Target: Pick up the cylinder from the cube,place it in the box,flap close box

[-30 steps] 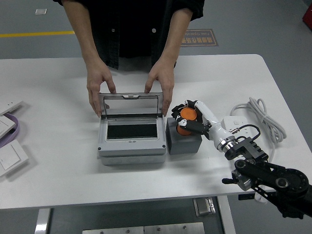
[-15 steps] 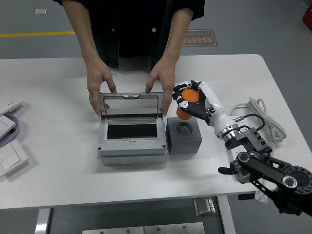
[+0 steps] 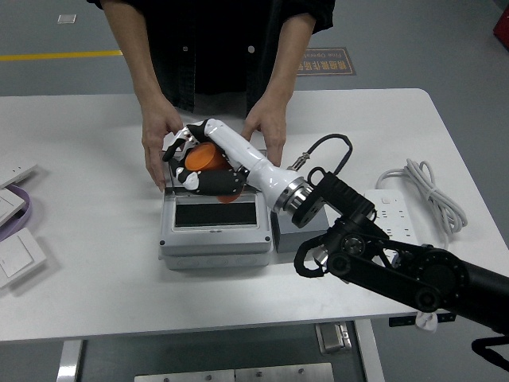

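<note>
Right hand (image 3: 197,163) fingers clamped on orange cylinder (image 3: 205,160), held above open box (image 3: 213,227) at frame center. Person's hands (image 3: 157,139) hold the lid. Cube (image 3: 288,235) mostly hidden behind arm.

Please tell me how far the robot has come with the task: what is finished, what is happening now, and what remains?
Done: the orange cylinder is off the cube. In hand: the right hand grips the cylinder above the open grey box, while a person's hands hold the raised lid. Left: release the cylinder into the box and close the lid.
</note>
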Available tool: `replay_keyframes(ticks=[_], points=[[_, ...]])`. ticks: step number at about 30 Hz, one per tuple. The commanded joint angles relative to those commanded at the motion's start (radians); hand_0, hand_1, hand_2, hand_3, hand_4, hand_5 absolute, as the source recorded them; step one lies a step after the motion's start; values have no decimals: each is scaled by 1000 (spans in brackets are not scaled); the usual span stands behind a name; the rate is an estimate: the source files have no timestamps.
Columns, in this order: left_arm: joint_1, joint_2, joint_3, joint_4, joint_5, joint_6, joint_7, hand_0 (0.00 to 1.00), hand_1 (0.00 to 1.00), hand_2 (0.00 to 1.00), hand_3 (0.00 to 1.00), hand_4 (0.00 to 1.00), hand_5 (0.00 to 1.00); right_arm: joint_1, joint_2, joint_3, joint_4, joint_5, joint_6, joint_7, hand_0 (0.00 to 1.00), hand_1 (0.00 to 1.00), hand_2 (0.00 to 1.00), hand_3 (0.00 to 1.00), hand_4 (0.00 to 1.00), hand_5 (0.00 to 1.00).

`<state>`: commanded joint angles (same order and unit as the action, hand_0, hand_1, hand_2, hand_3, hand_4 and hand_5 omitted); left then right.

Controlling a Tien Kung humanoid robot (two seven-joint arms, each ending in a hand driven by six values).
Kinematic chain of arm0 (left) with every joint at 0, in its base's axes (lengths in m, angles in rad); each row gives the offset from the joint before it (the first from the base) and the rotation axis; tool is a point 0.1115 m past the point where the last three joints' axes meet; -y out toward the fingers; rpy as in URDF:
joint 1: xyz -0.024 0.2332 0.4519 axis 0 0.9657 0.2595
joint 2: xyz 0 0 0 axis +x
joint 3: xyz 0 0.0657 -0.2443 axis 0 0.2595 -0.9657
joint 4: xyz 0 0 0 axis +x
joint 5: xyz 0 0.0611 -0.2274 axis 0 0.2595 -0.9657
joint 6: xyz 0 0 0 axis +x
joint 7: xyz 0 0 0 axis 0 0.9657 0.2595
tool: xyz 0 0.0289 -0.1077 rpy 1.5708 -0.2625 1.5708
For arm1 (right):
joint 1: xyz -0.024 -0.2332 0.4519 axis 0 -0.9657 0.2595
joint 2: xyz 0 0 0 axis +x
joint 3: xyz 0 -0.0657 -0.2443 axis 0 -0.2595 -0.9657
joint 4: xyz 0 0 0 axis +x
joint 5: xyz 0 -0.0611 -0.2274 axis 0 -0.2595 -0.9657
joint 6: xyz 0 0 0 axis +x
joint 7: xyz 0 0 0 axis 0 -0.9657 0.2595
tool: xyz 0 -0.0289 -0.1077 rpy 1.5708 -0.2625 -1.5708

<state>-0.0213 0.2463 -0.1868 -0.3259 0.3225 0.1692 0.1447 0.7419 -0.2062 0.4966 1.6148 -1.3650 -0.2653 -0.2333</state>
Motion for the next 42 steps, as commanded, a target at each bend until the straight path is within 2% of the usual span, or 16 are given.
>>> replay_keyframes(ticks=[2, 7, 10, 14, 22, 23, 28, 29, 34, 35, 40, 41, 42], points=[[0, 2, 5, 1, -4, 0, 1, 597, 544, 566, 611, 723, 254, 37, 20, -34, -29, -76, 55, -69, 2, 132, 240, 187, 2, 2], [5, 5, 16, 2, -14, 0, 3, 597, 544, 565, 611, 726, 256, 73, 53, -103, -98, -236, 154, -196, 2, 136, 243, 188, 2, 2], [7, 5, 22, 2, -18, -3, 8, 597, 544, 565, 611, 726, 256, 85, 67, -134, -132, -314, 176, -243, 2, 136, 243, 188, 2, 2], [9, 3, 29, 1, -22, -13, 21, 597, 544, 564, 611, 726, 276, 100, 83, -166, -179, -380, 175, -233, 2, 143, 238, 189, 2, 2], [6, 5, 32, 1, -23, -19, 28, 596, 545, 564, 612, 723, 282, 113, 99, -195, -234, -340, 158, -177, 24, 163, 249, 199, 2, 2], [6, 5, 33, 0, -22, -20, 29, 597, 547, 567, 615, 723, 281, 115, 101, -199, -239, -334, 156, -173, 473, 462, 484, 441, 325, 2], [3, 6, 32, 0, -20, -20, 29, 597, 547, 567, 615, 723, 281, 117, 110, -216, -272, -326, 149, -160, 473, 462, 484, 441, 325, 2], [2, 6, 32, 0, -20, -20, 29, 597, 547, 567, 615, 726, 285, 117, 111, -220, -281, -326, 148, -158, 688, 642, 645, 655, 413, 120], [0, 5, 31, 0, -19, -20, 29, 597, 547, 567, 615, 726, 285, 114, 116, -227, -311, -324, 140, -155, 688, 642, 645, 655, 413, 120], [0, 5, 31, -1, -19, -20, 29, 596, 547, 567, 616, 728, 287, 113, 117, -228, -314, -324, 138, -155, 761, 661, 665, 667, 419, 191], [-2, 5, 27, -1, -13, -16, 24, 596, 547, 567, 616, 728, 287, 110, 120, -235, -324, -326, 131, -159, 761, 661, 665, 667, 419, 191], [-3, 5, 26, -1, -12, -16, 24, 597, 548, 567, 616, 728, 287, 110, 120, -236, -325, -326, 131, -159, 798, 680, 693, 679, 450, 249], [-3, 5, 26, -1, -11, -15, 23, 597, 548, 567, 616, 728, 287, 109, 119, -237, -326, -325, 130, -159, 798, 680, 693, 679, 450, 249]])
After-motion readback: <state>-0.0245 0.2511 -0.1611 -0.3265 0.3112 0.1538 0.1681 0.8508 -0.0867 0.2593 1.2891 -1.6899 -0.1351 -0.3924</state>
